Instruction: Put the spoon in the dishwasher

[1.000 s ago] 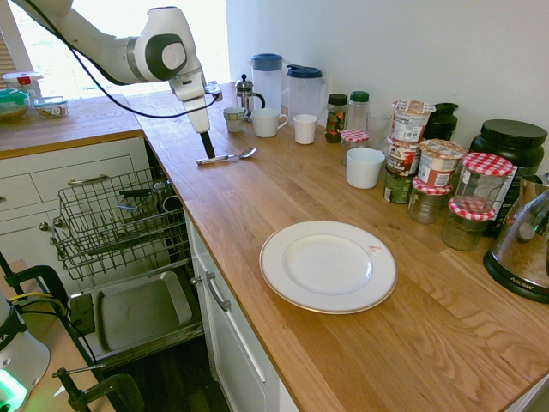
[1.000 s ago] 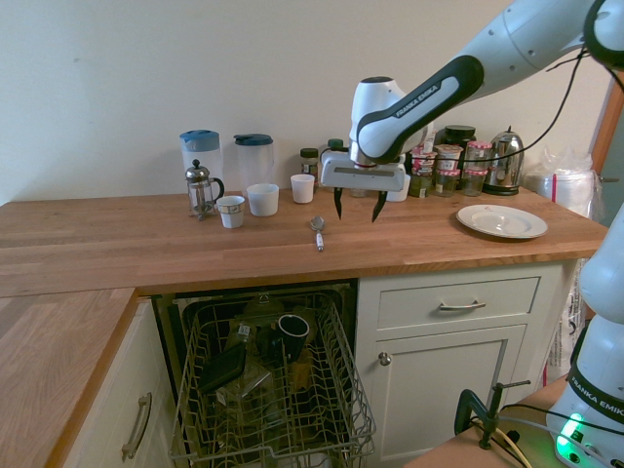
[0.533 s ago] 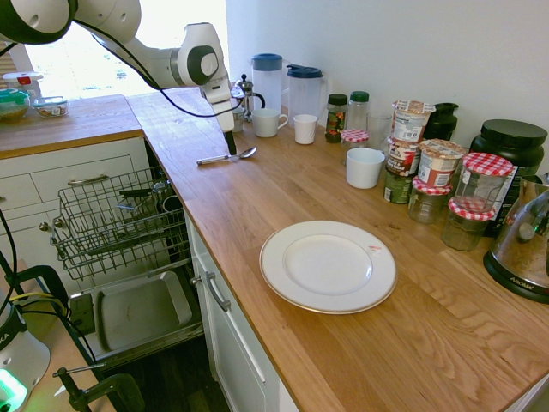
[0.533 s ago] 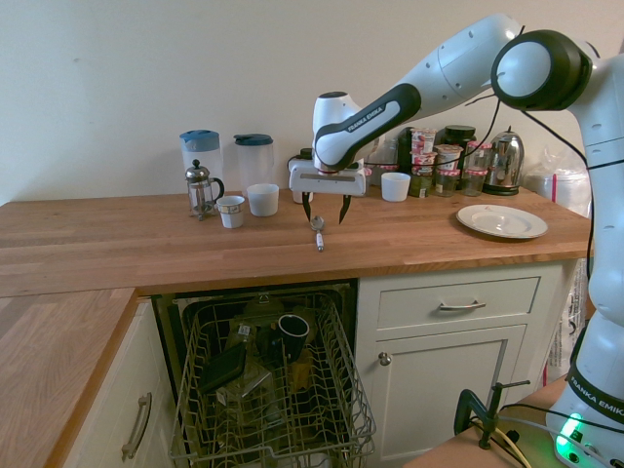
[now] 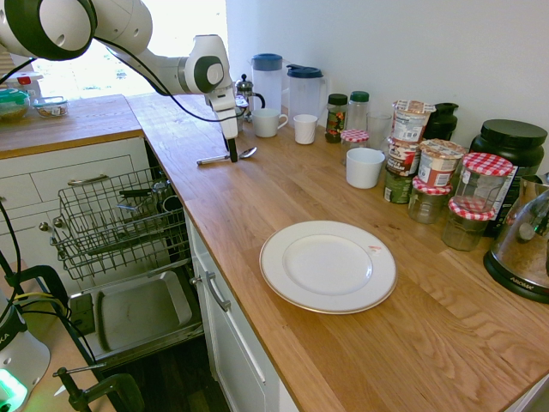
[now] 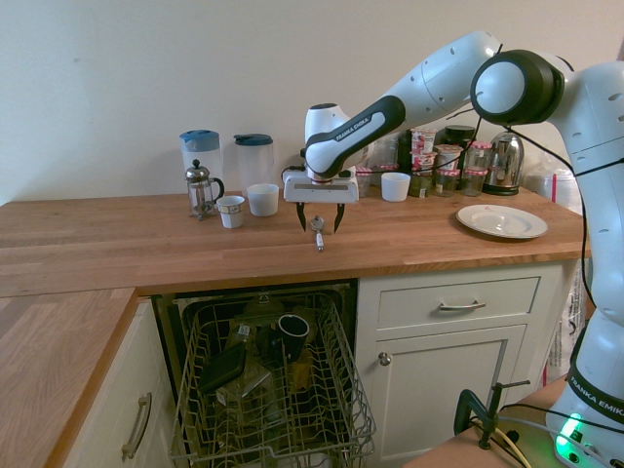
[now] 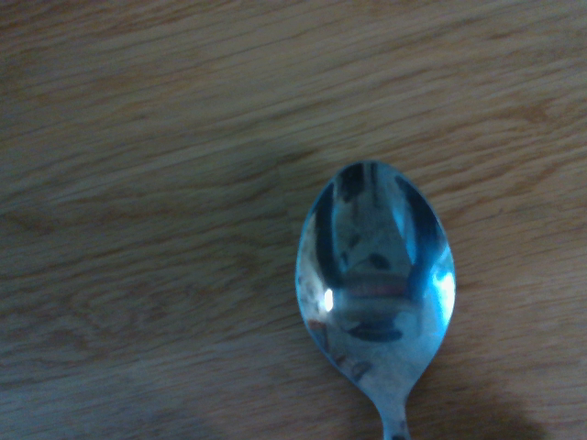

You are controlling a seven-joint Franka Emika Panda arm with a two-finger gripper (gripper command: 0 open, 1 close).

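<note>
The small silver spoon lies flat on the wooden counter near its front edge, above the open dishwasher. My gripper is open and low over it, with one finger on each side of the spoon near the bowl end. Nothing is held. The wrist view shows the spoon's bowl close up on the wood. The dishwasher's dark wire rack is pulled out below the counter and holds a dark mug and other items. The grey door panel hangs down beneath the rack.
Behind the spoon stand a French press, two pitchers and three white cups. A white plate lies further along the counter, with jars and a kettle by the wall. White drawers flank the dishwasher.
The arm swung along the counter to the spoon and came down. The open fingers now straddle the spoon close to the wood. The spoon has not moved.
</note>
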